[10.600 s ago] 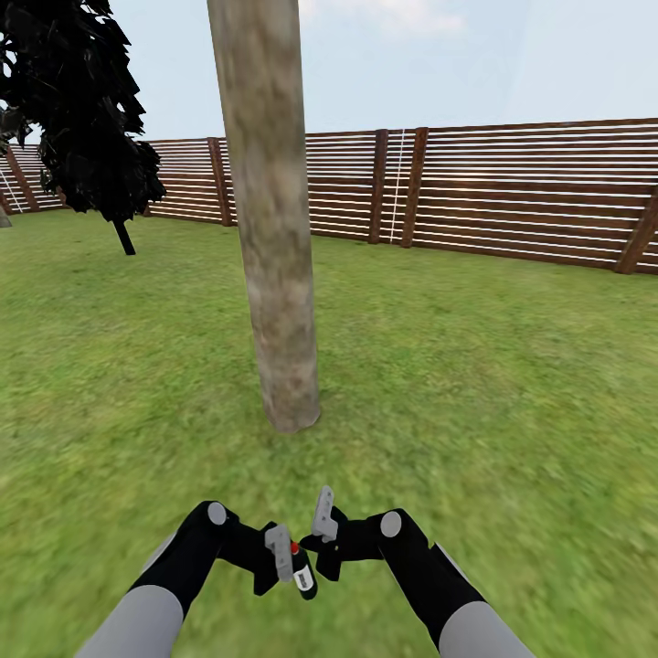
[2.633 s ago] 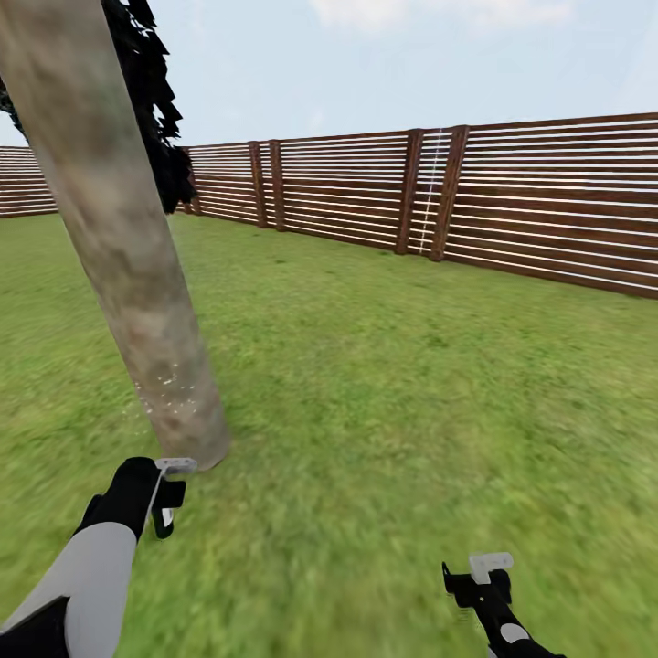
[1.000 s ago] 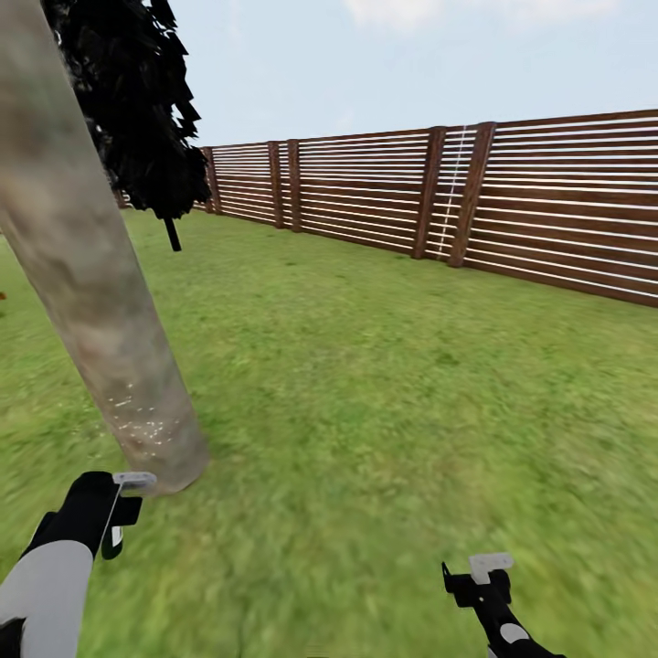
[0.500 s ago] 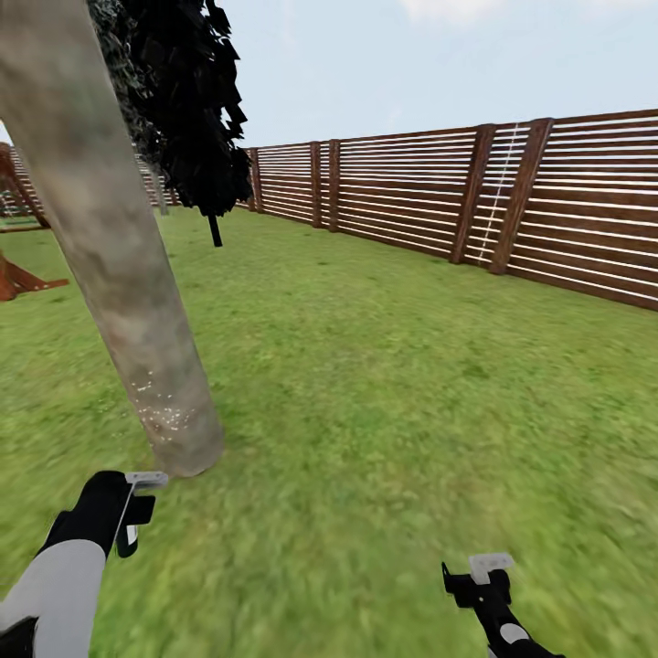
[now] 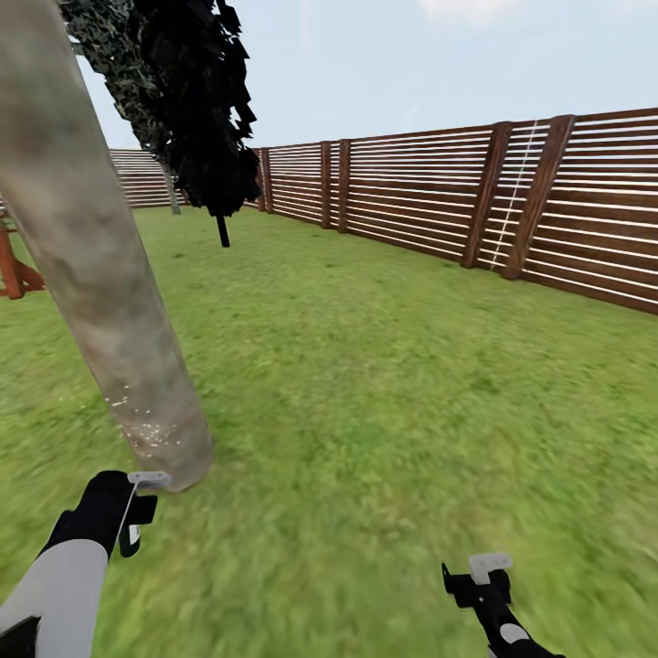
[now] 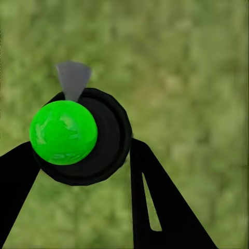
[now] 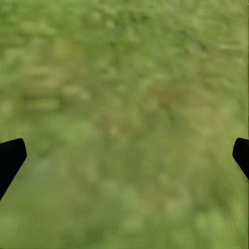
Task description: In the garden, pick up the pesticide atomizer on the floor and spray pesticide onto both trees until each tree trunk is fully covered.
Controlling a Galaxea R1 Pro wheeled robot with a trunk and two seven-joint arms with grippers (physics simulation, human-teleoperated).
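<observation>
My left gripper clamps the pesticide atomizer, its green cap facing the wrist camera, just beside the base of the tree trunk, which carries pale specks. My right gripper hangs over lawn, jaws spread wide. A slatted fence stands behind.

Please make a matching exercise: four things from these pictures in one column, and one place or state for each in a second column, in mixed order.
Things:
1. left tool
2. right tool
3. tree trunk
4. fence

Places or states:
A. flecked with white specks near its base
B. closed on the atomizer
C. borders the lawn at the far side
D. wide open above grass

Pairs: 1-B, 2-D, 3-A, 4-C
</observation>
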